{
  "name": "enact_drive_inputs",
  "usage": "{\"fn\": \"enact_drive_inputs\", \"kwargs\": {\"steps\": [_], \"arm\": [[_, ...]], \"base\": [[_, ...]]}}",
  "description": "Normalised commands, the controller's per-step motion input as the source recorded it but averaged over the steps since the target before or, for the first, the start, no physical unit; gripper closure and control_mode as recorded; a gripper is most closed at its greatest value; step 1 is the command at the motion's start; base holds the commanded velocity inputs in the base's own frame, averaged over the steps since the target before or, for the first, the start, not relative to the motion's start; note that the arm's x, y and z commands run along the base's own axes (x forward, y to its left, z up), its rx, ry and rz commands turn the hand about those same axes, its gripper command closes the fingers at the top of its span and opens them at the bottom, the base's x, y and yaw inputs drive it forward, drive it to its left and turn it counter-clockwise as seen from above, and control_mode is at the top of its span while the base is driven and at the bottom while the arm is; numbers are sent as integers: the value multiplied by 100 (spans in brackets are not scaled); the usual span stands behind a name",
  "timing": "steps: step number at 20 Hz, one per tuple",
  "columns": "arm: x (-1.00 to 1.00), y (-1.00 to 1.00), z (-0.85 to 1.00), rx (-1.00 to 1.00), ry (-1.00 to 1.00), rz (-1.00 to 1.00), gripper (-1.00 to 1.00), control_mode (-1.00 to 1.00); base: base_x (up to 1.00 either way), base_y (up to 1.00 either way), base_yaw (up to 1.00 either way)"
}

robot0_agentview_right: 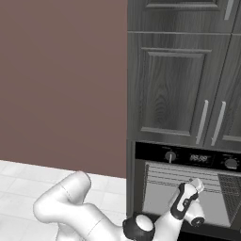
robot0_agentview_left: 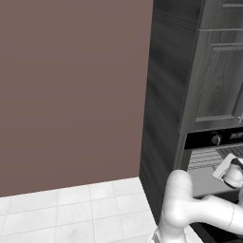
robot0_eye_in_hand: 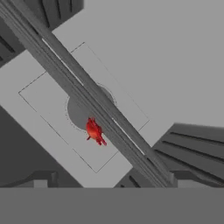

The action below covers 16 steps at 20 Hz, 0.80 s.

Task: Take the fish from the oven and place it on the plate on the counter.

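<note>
The oven sits low in a tall run of dark wood-grain cabinets, its door open and its black panel carrying a knob and a small display. To the left stand a plain brown wall and a pale tiled floor.

In the hand view the fish lies inside the oven, small and red-orange, by the edge of a darker round patch on the grey oven floor. A wire rack runs diagonally across that view, just beside the fish and in front of it, so its bars lie between the camera and part of the round patch. Ribbed side walls close in at the corners.

The white arm folds low in front of the oven, elbow raised to the left, forearm reaching right and forward into the opening. The hand is at the mouth of the cavity, near the rack, pointing in. Its fingers stand spread wide apart, holding nothing, with the fish between and beyond them, not touched.
</note>
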Motion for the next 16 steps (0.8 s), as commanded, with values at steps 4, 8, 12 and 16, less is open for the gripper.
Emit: {"fn": "enact_drive_inputs", "kwargs": {"steps": [4, 8, 12, 16], "arm": [[29, -18, -52, -6, 0, 0, -100, -100], [20, -13, -45, -5, 0, 0, -100, -100], [19, -10, -43, -5, 0, 0, -100, -100], [16, -7, -41, -4, 0, 0, -100, -100]], "base": [[0, 0, 0], [0, 0, 0], [0, 0, 0], [0, 0, 0]]}}
